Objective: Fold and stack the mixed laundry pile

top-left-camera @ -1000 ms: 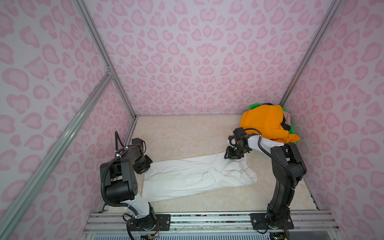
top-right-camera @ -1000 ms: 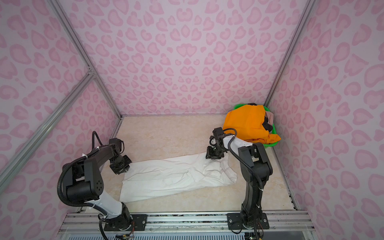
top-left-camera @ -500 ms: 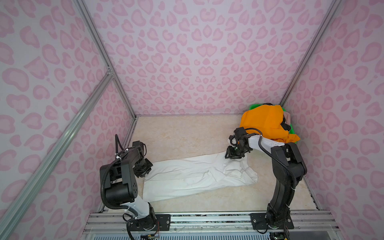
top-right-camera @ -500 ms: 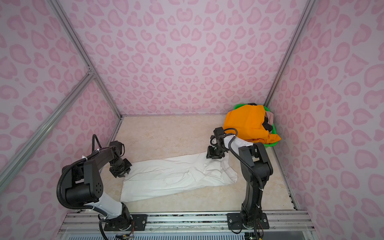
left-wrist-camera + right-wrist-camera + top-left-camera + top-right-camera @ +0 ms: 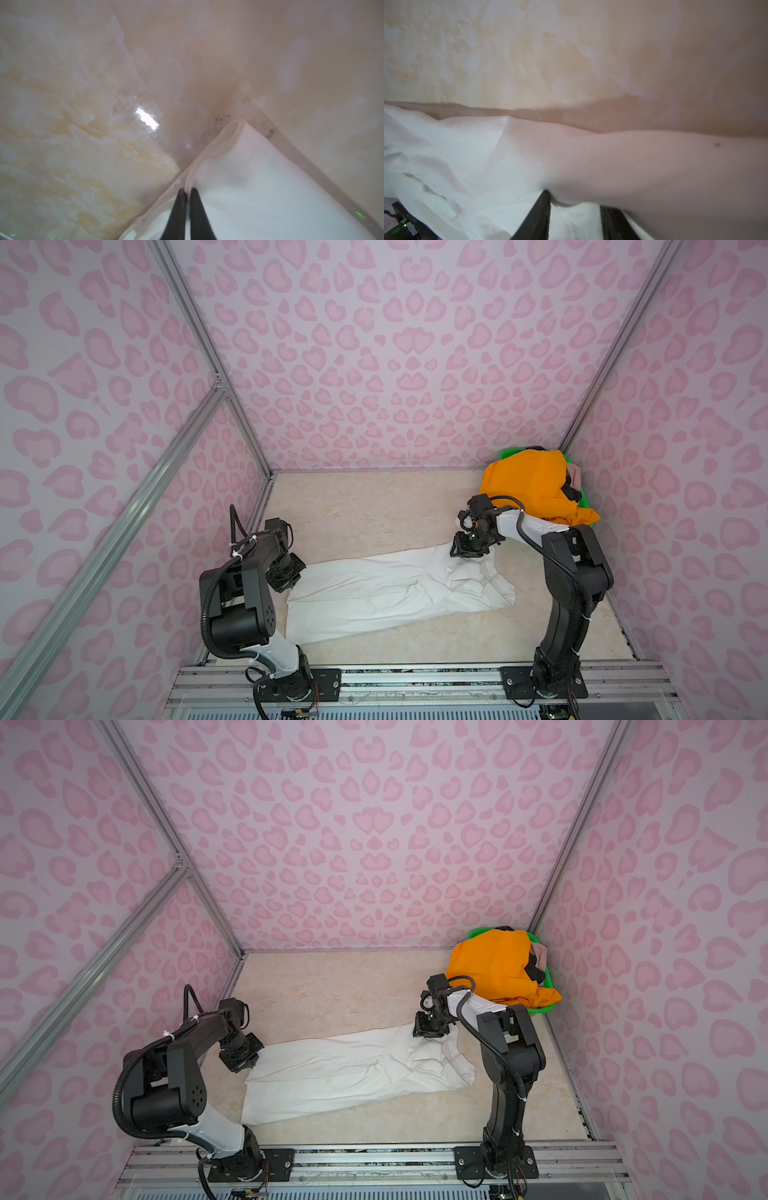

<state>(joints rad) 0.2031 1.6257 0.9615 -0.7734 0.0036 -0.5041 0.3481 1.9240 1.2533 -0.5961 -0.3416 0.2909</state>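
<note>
The white T-shirt [image 5: 386, 593] is shown spread on the table [image 5: 365, 510], one corner pinched in the closed jaws of the left gripper [image 5: 188, 192] and the right gripper [image 5: 574, 200] part open at the cloth, so the shallow corner pinch could be pulled free by uneven lifting.

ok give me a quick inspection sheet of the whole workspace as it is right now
surface: marbled beige tabletop, glossy; dark specks by the shirt corner in the left wrist view
job's things: white T-shirt laid out long across the middle; orange shorts, a black piece and a beige-pink piece heaped in the green basket in the far right corner
clutter: nothing seen
grippers: left gripper shut on the shirt's far left corner; right gripper part open on the shirt at its far right edge
cables: black cable loop on the left arm, black cable along the right arm, both off the table
surroundings: pink heart-print walls, aluminium frame posts, mounting rail at the front
</note>
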